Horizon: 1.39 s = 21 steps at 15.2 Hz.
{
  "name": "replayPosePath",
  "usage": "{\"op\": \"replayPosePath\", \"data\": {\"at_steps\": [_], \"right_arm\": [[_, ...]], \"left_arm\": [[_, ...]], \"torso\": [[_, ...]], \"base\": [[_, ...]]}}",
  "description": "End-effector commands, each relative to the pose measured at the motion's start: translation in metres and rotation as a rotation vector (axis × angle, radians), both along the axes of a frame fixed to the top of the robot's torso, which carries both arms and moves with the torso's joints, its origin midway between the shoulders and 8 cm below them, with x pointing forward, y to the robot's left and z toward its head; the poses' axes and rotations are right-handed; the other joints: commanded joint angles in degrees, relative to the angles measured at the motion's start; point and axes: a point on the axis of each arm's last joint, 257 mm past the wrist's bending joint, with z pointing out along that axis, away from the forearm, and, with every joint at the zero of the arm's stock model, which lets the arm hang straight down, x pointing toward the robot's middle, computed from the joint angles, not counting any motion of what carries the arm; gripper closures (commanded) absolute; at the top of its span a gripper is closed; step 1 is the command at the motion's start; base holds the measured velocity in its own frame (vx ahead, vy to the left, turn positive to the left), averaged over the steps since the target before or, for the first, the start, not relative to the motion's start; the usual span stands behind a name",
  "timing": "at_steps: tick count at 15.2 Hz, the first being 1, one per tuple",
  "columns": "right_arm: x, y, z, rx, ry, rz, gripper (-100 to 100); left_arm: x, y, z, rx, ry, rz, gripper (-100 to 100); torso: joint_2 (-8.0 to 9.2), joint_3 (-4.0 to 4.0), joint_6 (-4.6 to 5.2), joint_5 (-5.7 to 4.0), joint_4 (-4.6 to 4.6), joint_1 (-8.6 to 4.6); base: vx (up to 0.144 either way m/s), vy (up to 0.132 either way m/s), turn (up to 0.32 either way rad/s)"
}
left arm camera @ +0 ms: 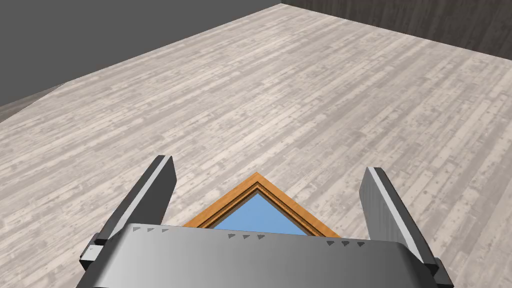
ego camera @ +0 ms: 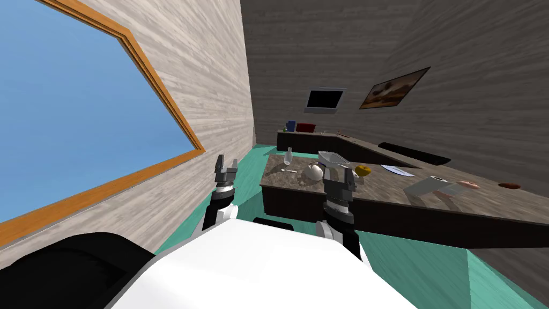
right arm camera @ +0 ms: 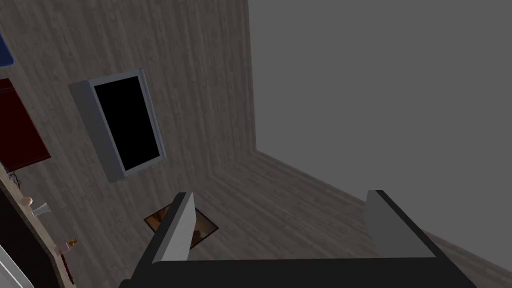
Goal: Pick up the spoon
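The spoon (ego camera: 288, 170) is a small pale sliver lying on the mottled brown countertop (ego camera: 386, 188), near its left end, between a slim white bottle (ego camera: 289, 155) and a round white pot (ego camera: 314, 171). My right gripper (ego camera: 339, 173) is raised in front of the counter's near edge, to the right of the spoon and well short of it; its fingers (right arm camera: 182, 225) stand open and hold nothing. My left gripper (ego camera: 226, 163) is held up beside the light plank wall, off the counter's left end, open and empty (left arm camera: 270, 167).
On the counter also lie a grey tray (ego camera: 332, 158), a yellow fruit (ego camera: 364, 170), a sheet of paper (ego camera: 398, 170) and a pale box (ego camera: 429, 186). A second counter (ego camera: 321, 140) runs along the far wall. Teal floor (ego camera: 246, 182) lies between wall and counter.
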Motion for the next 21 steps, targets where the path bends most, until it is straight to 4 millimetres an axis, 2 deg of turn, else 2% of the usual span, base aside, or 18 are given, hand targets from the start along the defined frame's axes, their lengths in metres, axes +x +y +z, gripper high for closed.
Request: {"op": "replayPosePath", "data": {"at_steps": [1,7,12,14,17,19,20,21], "right_arm": [[0.002,0.006,-0.004,-0.04,0.011,0.02,-100],[0.009,0.021,-0.019,-0.154,0.043,0.071,-100],[0.018,0.035,-0.042,-0.289,0.08,0.119,-100],[0.018,0.036,-0.044,-0.311,0.083,0.129,-100],[0.024,0.043,-0.063,-0.411,0.109,0.158,-100],[0.024,0.044,-0.065,-0.435,0.113,0.168,-100],[0.027,0.046,-0.075,-0.484,0.125,0.18,-100],[0.026,0.046,-0.077,-0.502,0.128,0.187,-100]], "left_arm": [[0.0,0.0,0.0,0.0,0.0,0.0,0],[0.0,0.0,0.0,0.0,0.0,0.0,0],[0.0,0.0,0.0,0.0,0.0,0.0,0],[0.0,0.0,0.0,0.0,0.0,0.0,0],[0.0,0.0,0.0,0.0,0.0,0.0,0],[0.0,0.0,0.0,0.0,0.0,0.0,0],[0.0,0.0,0.0,0.0,0.0,0.0,0],[0.0,0.0,0.0,0.0,0.0,0.0,0]], "torso": [[0.0,0.0,0.0,0.0,0.0,0.0],[0.14,0.08,-0.03,0.01,0.03,0.03],[0.19,0.11,-0.02,0.01,0.04,0.05],[0.22,0.13,-0.02,0.02,0.05,0.06],[0.19,0.11,-0.03,0.01,0.04,0.03],[0.2,0.12,-0.02,0.02,0.04,0.08],[0.18,0.11,0.0,0.02,0.04,0.06],[0.2,0.11,-0.04,0.02,0.04,0.08]], "base": [[-0.009,0.005,0.081],[-0.033,0.012,0.13],[-0.049,0.02,0.182],[-0.048,0.016,0.114],[-0.048,0.022,0.211],[-0.042,0.028,0.115],[-0.05,0.033,0.181],[-0.05,0.034,0.219]]}}
